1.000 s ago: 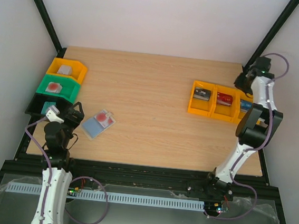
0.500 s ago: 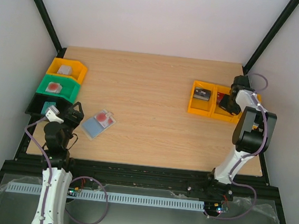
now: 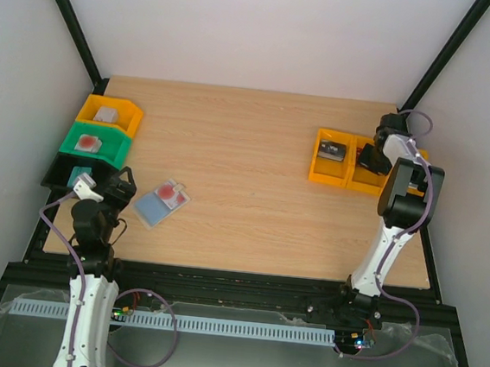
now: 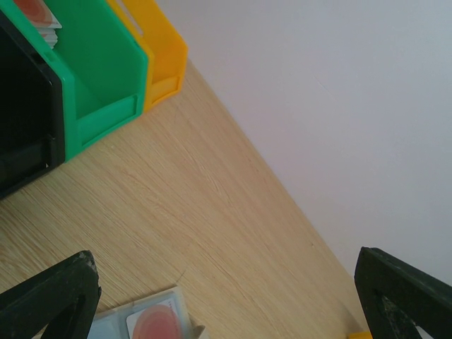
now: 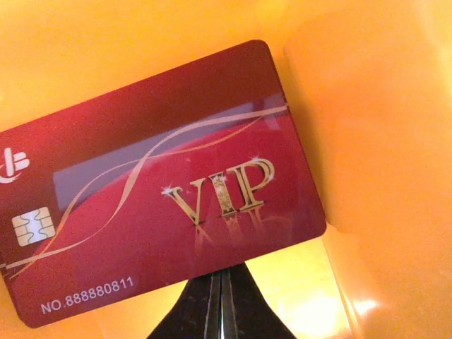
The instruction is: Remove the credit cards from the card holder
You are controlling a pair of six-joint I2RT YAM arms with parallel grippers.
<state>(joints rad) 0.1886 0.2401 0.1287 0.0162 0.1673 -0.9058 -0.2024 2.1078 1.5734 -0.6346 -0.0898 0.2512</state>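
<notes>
Since the earlier frame, the right arm has been swung down from the far right corner of the table [image 3: 257, 150], and the right gripper [image 5: 220, 282] has been lowered into the middle yellow bin [image 3: 362, 188] of the row at the right edge. Its jaws are seen pressed together with no gap. Their tips meet the lower edge of a red VIP card [image 5: 155, 183] that lies inside that bin; whether the edge is actually pinched between them cannot be told from the wrist view. A dark object is seen in the neighbouring yellow bin [image 3: 328, 181] to the left.

No shift is seen on the left side. The left gripper [image 4: 222, 258] is held low over the near-left corner, and its fingers [image 4: 49, 300] are spread wide with nothing between them. The card holder [image 3: 161, 203] is laid open on the table just beside that gripper, blue inside up. A card with a red round mark [image 3: 170, 194] is seen on it. Along the left edge a yellow bin [image 3: 113, 112], a green bin [image 3: 93, 141] and a black bin [image 3: 68, 171] are lined up, each with something small inside.
</notes>
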